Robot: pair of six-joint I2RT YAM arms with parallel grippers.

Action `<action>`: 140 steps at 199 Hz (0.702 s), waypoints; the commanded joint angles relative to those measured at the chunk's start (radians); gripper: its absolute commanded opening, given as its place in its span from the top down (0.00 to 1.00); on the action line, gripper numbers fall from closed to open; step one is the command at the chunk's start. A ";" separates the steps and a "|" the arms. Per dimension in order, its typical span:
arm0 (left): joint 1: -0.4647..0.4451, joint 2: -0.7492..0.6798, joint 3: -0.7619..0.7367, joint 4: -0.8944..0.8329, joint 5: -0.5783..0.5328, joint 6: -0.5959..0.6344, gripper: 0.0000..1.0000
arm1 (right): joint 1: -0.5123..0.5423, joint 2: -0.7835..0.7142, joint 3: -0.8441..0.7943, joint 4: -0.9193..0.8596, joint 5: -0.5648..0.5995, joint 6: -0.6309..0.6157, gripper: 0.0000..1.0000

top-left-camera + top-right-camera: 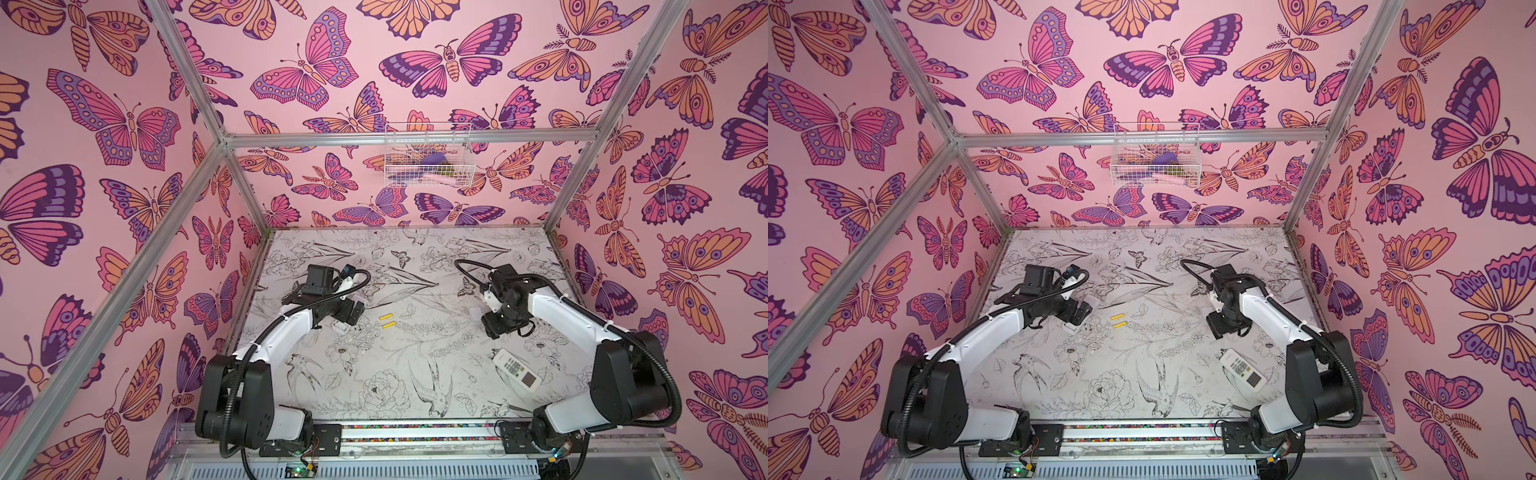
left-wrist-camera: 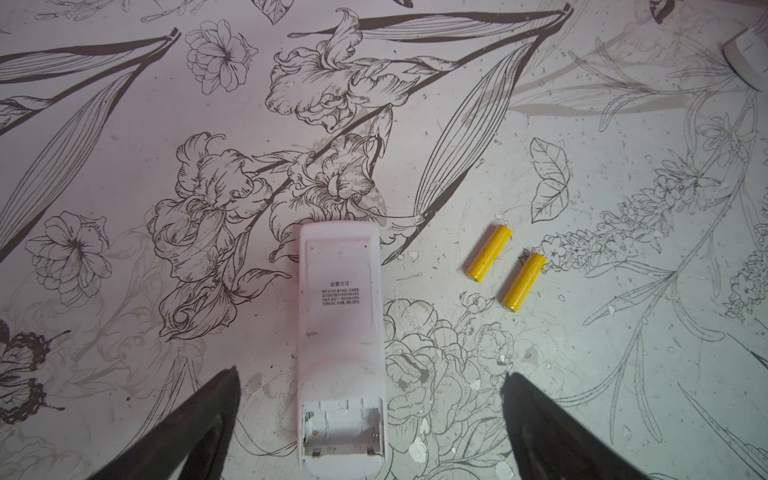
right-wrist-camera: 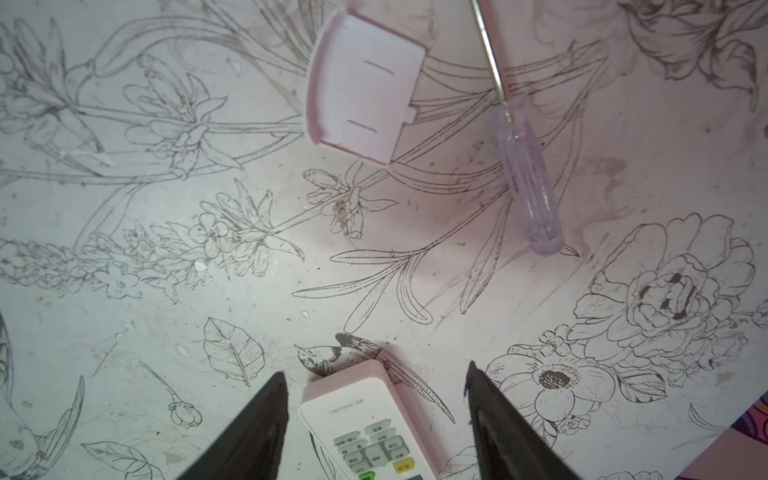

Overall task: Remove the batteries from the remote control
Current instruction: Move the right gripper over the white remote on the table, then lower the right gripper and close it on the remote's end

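Two yellow batteries [image 2: 488,253] [image 2: 523,282] lie side by side on the table, seen in both top views [image 1: 385,316] [image 1: 1120,325]. A white remote control [image 2: 340,316] lies face down beside them, and its battery bay [image 2: 343,428] is uncovered and empty. My left gripper [image 2: 370,371] hangs open above that end, its fingers wide on both sides and touching nothing. A second remote control [image 3: 365,419] [image 1: 517,368] lies buttons up. My right gripper [image 3: 376,370] is open above its bottom end, with gaps on both sides.
A white battery cover [image 3: 361,91] and a clear-handled screwdriver [image 3: 523,166] lie beyond the right gripper. Another white piece [image 2: 748,54] shows at the edge of the left wrist view. A wire basket [image 1: 428,158] hangs on the back wall.
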 commanded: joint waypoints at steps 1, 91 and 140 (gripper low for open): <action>0.007 -0.009 0.020 -0.024 0.008 -0.001 0.00 | 0.043 -0.015 -0.039 -0.030 -0.029 -0.126 0.31; 0.007 -0.004 0.017 -0.015 0.009 -0.003 0.00 | 0.095 -0.026 -0.137 -0.013 0.008 -0.211 0.27; 0.007 0.006 0.023 -0.016 0.011 -0.009 0.00 | 0.100 -0.095 -0.229 0.052 0.072 -0.219 0.01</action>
